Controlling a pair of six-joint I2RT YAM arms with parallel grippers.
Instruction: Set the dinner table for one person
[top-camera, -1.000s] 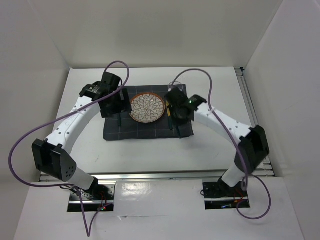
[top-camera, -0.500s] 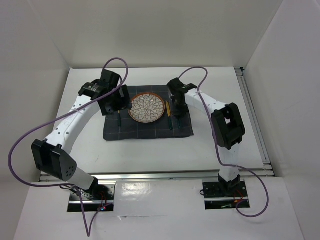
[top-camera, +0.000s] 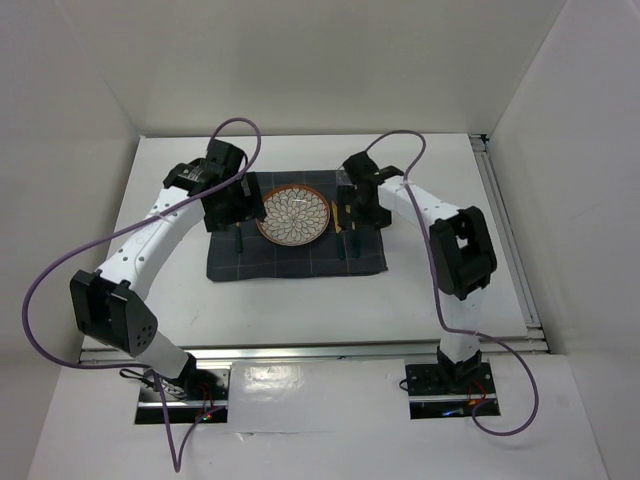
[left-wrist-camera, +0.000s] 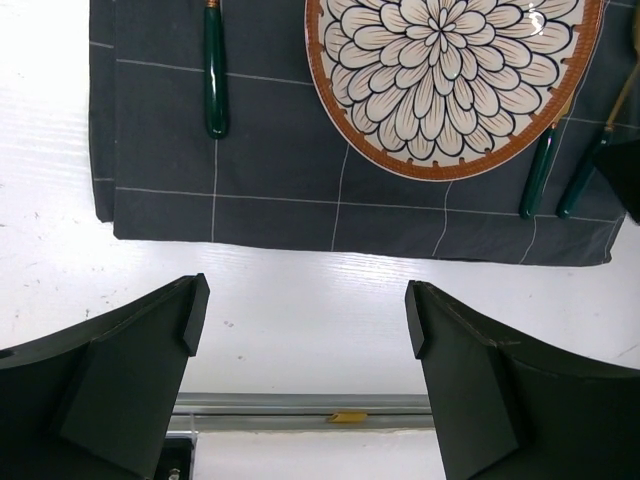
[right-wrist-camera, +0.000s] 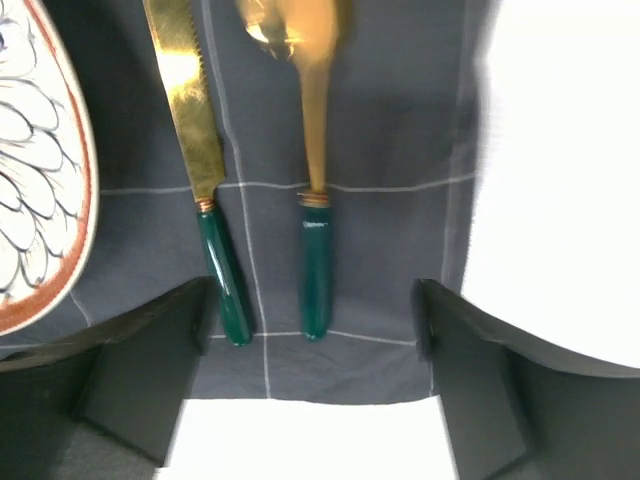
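Note:
On the white dinner table lies a dark grey gridded cloth with a flower-patterned plate on it. A green-handled fork lies left of the plate. To the plate's right, a gold knife and a gold spoon, both green-handled, lie side by side. My right gripper hovers open over their handle ends and holds nothing. My left gripper is open and empty, high above the left part of the cloth, beside the plate.
A metal rail runs along the table's near edge. White walls enclose the table on three sides. Purple cables loop above both arms.
My right arm's elbow has folded up and inward, and its jaws have opened. The spoon lies free on the cloth. The left arm has barely shifted.

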